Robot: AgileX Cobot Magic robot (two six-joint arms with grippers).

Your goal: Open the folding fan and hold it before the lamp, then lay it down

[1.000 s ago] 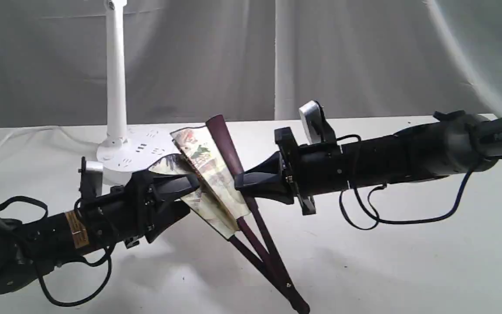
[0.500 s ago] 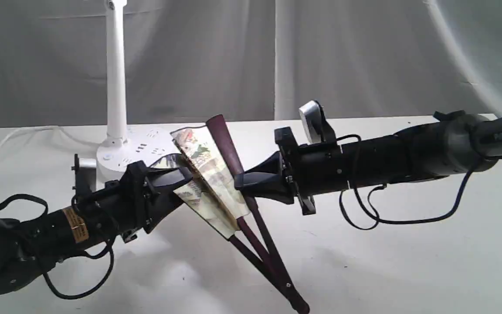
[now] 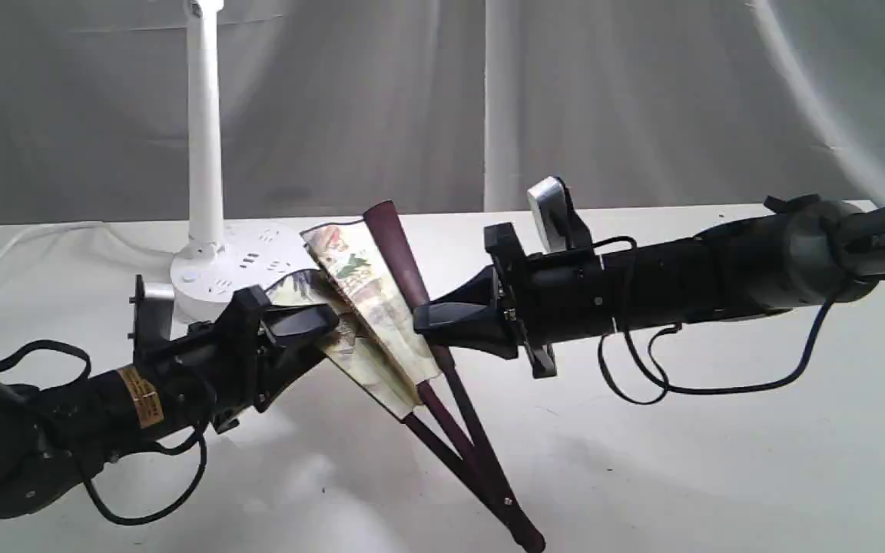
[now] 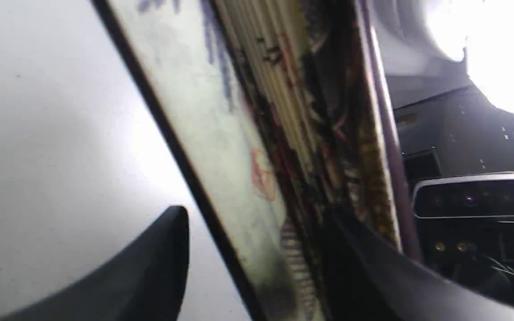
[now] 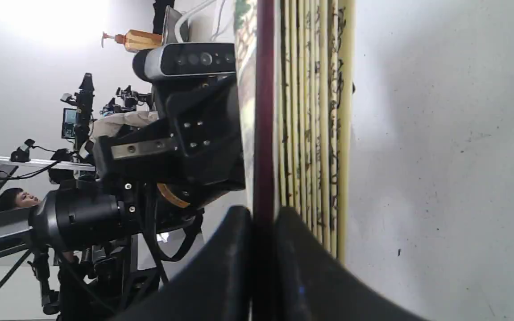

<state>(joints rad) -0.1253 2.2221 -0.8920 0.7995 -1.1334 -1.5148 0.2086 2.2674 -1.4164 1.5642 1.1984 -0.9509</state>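
Over the table (image 3: 681,461), the fan (image 3: 372,303) is hanging partly spread and tilted. Its pivot end is sitting low at the front, and its top is leaning back toward the lamp (image 3: 204,153), whose round base is standing just behind it. The right gripper (image 3: 421,319) is pinching 1 maroon guard tight between its 2 fingers, with no gap showing in the right wrist view. The left gripper (image 3: 326,334) is reaching in from the other side, jaws parted and straddling the outer painted leaves. 1 finger (image 4: 150,267) is standing clear of the fan's dark edge, and the other is lying against the pleats.
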